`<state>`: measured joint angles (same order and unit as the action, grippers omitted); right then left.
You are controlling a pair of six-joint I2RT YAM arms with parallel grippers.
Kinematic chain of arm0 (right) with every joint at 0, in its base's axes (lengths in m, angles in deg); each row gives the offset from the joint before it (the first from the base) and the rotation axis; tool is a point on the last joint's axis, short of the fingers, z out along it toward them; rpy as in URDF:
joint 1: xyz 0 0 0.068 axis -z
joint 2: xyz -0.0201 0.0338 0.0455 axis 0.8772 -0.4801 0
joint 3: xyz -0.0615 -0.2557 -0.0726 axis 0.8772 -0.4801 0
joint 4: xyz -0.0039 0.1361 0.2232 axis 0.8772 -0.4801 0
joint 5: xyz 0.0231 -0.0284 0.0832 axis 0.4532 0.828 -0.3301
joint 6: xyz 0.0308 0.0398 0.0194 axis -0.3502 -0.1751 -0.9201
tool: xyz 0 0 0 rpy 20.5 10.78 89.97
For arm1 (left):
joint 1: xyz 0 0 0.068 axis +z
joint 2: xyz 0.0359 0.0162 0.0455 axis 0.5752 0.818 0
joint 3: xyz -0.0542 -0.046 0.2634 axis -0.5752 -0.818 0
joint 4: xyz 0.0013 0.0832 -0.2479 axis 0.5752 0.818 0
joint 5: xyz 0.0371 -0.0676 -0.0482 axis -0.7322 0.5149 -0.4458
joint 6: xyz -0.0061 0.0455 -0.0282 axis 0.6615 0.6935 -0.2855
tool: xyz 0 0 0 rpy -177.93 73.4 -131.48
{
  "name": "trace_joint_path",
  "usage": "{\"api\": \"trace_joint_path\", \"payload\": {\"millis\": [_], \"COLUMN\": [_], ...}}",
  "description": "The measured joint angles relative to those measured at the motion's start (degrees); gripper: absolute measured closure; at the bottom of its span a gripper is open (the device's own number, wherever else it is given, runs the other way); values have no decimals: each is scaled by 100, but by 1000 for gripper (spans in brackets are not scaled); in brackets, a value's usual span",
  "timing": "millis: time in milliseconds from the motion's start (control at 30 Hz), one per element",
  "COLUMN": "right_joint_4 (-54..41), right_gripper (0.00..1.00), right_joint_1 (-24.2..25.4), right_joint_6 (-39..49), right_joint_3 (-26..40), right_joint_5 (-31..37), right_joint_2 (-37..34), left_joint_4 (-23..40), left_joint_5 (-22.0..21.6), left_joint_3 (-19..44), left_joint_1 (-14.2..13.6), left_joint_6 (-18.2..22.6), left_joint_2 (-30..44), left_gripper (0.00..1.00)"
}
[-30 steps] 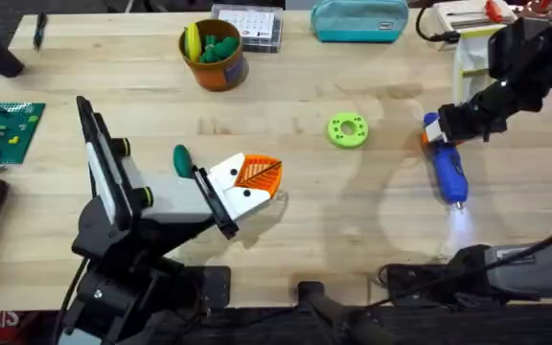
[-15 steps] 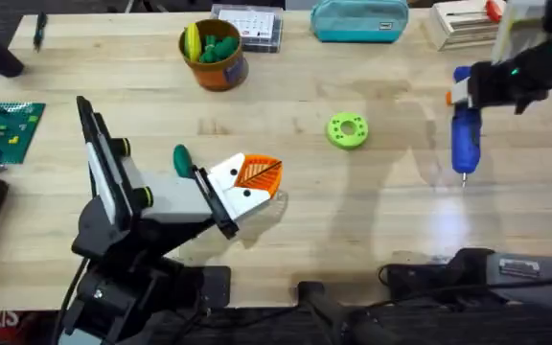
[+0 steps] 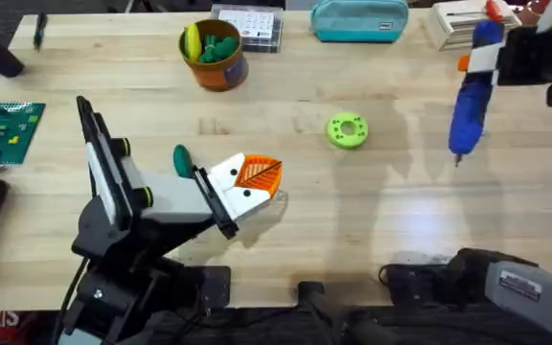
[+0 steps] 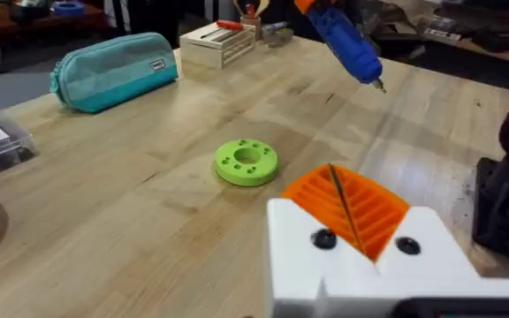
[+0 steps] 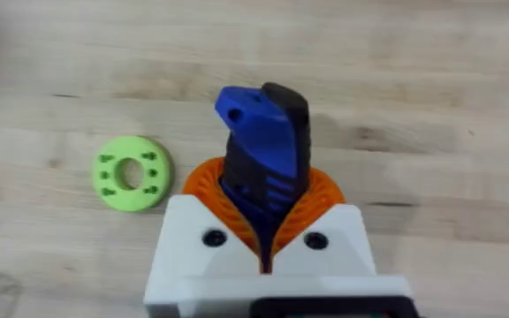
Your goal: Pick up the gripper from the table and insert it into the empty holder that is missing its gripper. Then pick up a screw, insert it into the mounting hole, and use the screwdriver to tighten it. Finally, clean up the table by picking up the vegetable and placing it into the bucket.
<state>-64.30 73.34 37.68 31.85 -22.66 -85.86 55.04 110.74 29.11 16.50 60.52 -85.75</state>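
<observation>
The slim blue pen-shaped power screwdriver (image 3: 470, 105) has risen off the light wooden plank surface (image 3: 353, 211) and swung toward the far right corner since a second ago, when it lay flat with its tip lit. The right claw (image 3: 506, 57) now grips it round its blue body near the back end, the thin metal bit pointing down and slightly left, clear of the wood. From the right wrist camera, the orange ribbed pads (image 5: 325, 199) are clenched on the blue body (image 5: 259, 150); the bit itself is hidden behind the tool. The arm carrying that claw is partly cut off at the right edge of the overhead view.

The green plastic ring with small holes (image 3: 347, 130) lies flat on the surface to the left of the right claw, apart from the screwdriver.

The left claw (image 3: 257, 184) hovers low over the middle-left of the surface, its white fingers and orange pads pressed together on nothing. A dark green rounded piece (image 3: 182, 159) shows just behind it, partly covered by the arm. Beyond the left claw, at the far edge, stands the small round orange-brown bucket (image 3: 220, 69) with yellow and green toy pieces above its rim, and farther right a teal zip pouch (image 3: 358, 21).
</observation>
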Motion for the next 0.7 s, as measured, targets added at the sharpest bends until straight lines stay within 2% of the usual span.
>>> {"api": "trace_joint_path", "payload": {"millis": [233,500,700], "right_joint_4": [365,1765,2448], "right_gripper": [970,970,970], "right_joint_1": [0,-23,-387], "right_joint_6": [-371,-893,-1087], "right_joint_3": [-1,-1,0], "right_joint_5": [-936,-2279,-2940], "right_joint_2": [117,116,117], "left_joint_4": [0,0,0], "left_joint_5": [1,0,-1], "left_joint_3": [1,0,0], "left_joint_1": [0,0,0], "left_joint_6": [0,1,0], "left_joint_2": [0,-1,0], "left_gripper": [990,990,990]}}
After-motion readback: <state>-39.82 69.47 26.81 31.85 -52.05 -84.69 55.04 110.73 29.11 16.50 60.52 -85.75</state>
